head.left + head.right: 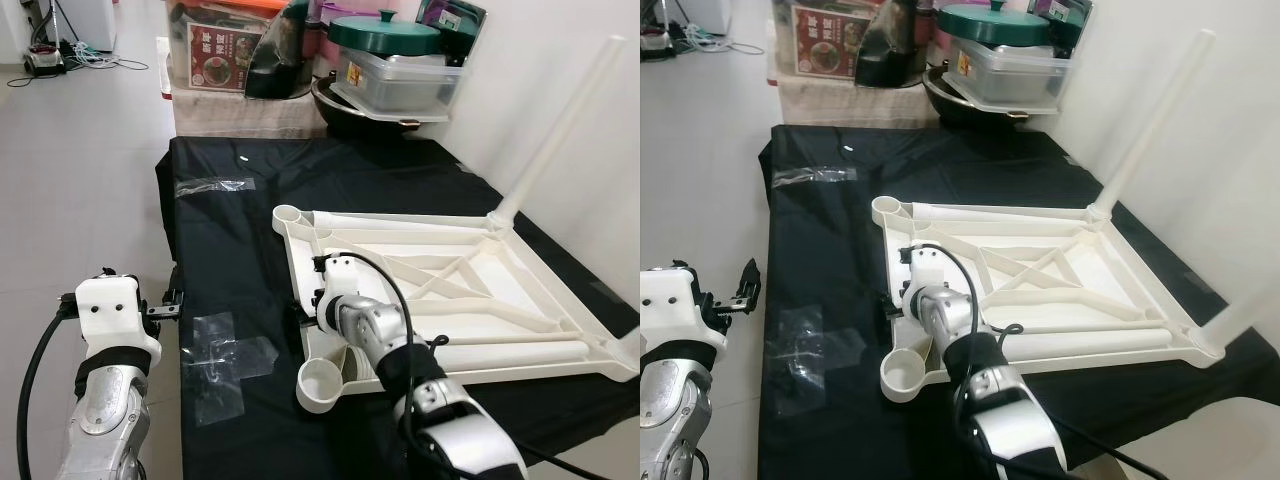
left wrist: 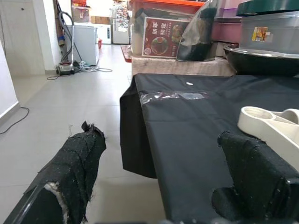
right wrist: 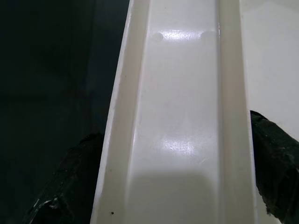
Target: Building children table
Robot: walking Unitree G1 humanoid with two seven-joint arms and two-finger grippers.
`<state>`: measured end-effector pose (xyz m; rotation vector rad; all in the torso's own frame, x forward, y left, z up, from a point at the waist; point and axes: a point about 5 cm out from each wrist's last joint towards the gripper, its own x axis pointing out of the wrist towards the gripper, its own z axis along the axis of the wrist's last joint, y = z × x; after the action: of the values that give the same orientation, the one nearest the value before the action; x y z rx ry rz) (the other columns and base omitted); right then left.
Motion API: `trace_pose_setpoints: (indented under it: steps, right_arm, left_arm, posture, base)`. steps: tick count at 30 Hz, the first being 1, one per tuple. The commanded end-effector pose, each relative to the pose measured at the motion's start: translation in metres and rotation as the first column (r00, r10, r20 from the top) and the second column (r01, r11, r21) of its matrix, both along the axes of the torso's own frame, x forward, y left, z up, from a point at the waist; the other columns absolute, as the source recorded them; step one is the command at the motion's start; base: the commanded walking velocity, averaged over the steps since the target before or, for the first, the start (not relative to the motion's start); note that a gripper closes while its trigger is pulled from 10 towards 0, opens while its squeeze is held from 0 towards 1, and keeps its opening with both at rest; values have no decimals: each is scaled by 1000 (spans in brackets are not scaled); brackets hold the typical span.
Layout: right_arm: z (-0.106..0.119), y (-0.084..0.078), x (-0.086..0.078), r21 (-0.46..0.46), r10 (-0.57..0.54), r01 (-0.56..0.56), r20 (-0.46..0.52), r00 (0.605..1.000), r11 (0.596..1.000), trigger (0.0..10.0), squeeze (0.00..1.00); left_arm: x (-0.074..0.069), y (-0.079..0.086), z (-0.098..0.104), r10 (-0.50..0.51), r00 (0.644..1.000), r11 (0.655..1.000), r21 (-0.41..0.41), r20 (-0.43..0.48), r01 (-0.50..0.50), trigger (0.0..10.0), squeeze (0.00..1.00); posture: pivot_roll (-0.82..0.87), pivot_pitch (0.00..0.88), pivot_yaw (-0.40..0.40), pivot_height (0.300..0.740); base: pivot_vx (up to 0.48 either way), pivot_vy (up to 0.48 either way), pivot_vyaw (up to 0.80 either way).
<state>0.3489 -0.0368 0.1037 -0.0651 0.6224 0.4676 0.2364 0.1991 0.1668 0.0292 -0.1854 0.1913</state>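
A white plastic table top (image 1: 520,290) lies upside down on a black-covered table (image 1: 240,250). One white leg (image 1: 565,125) stands upright in its far right corner. The two corner sockets on the left, far (image 1: 292,214) and near (image 1: 322,385), are empty. A long white tube (image 1: 520,348) lies along the near rim. My right gripper (image 3: 173,186) is open over the top's left rim, one finger (image 3: 70,186) on the outside and the other (image 3: 275,172) on the inside. My left gripper (image 2: 163,182) is open, held beside the table's left edge above the floor.
Pots, a green lid and plastic boxes (image 1: 390,60) crowd the table's back end. Clear plastic wrap (image 1: 225,355) and a tape strip (image 1: 215,186) lie on the black cloth. A white wall runs along the right. Tiled floor (image 1: 80,170) is on the left, with cables far back.
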Motion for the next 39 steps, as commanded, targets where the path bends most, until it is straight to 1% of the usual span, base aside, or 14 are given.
trace_pose_setpoints:
  steps: [1, 8, 11, 14, 15, 17, 18, 19, 21, 23, 25, 29, 36, 39]
  right_arm:
    - [2, 18, -8, 50, 155, -156, 15, 988, 987, 10000, 0]
    - [16, 22, -4, 24, 193, -198, 145, 970, 980, 10000, 0]
    - [31, 26, -2, -18, 235, -239, 286, 929, 971, 10000, 0]
    - [32, 26, -2, -22, 237, -241, 296, 925, 970, 10000, 0]
    - [28, 29, -10, -33, 340, -344, 274, 900, 938, 10000, 0]
    - [28, 29, -10, -33, 340, -344, 274, 900, 938, 10000, 0]
    - [23, 28, -15, -52, 415, -416, 246, 876, 908, 10000, 0]
    - [23, 28, -15, -52, 415, -416, 246, 876, 908, 10000, 0]
    - [8, 13, -22, -109, 531, -520, 158, 833, 847, 10000, 0]
    - [8, 13, -22, -109, 531, -520, 158, 833, 847, 10000, 0]
    - [4, -20, -7, -181, 462, -437, 131, 877, 881, 10000, 0]
    - [14, -37, 7, -179, 359, -328, 182, 915, 927, 10000, 0]
    - [20, -37, 11, -145, 303, -277, 214, 929, 950, 10000, 0]
    - [25, -27, 10, -65, 263, -255, 232, 936, 965, 10000, 0]
  left_arm:
    - [2, -4, -2, -4, 1000, 1000, -1, 0, 4, 10000, 0]
    - [2, -4, -2, -2, 1000, 1000, -1, 2, 2, 10000, 0]
    - [2, -5, -2, -5, 1000, 1000, 1, 1, 5, 10000, 0]
    - [2, -5, -2, -6, 1000, 1000, 1, 1, 6, 10000, 0]
    - [2, -4, -2, -8, 1000, 1000, 3, 0, 8, 10000, 0]
    - [2, -4, -2, -8, 1000, 1000, 3, 0, 8, 10000, 0]
    - [2, -4, -2, -9, 1000, 1000, 5, 0, 9, 10000, 0]
    - [2, -4, -2, -9, 1000, 1000, 5, 0, 9, 10000, 0]
    - [2, -4, -2, -13, 1000, 1000, 7, -2, 13, 10000, 0]
    - [2, -4, -2, -13, 1000, 1000, 7, -2, 13, 10000, 0]
    - [3, -4, -2, -16, 1000, 1000, 7, -4, 16, 10000, 0]
    - [4, -6, -3, -20, 1000, 1000, 5, -7, 20, 10000, 0]
    - [5, -6, -3, -24, 1000, 1000, 5, -8, 24, 10000, 0]
    - [5, -4, -2, -26, 1000, 1000, 10, -6, 26, 10000, 0]
  posture:
    - [146, 0, -183, 740]
    - [148, 0, -183, 740]
    - [146, 0, -180, 740]
    - [146, 0, -180, 740]
    - [145, 0, -174, 740]
    - [145, 0, -174, 740]
    - [146, 0, -169, 740]
    - [146, 0, -169, 740]
    - [143, 0, -165, 740]
    - [143, 0, -165, 740]
    - [132, 0, -163, 740]
    - [124, 0, -154, 740]
    - [128, 0, -153, 740]
    - [130, 0, -151, 740]
  base:
    - [0, 0, 0]
    - [0, 0, 0]
    - [0, 0, 0]
    - [0, 0, 0]
    - [0, 0, 0]
    - [0, 0, 0]
    - [0, 0, 0]
    - [0, 0, 0]
    - [0, 0, 0]
    - [0, 0, 0]
    - [0, 0, 0]
    - [0, 0, 0]
    - [0, 0, 0]
    - [0, 0, 0]
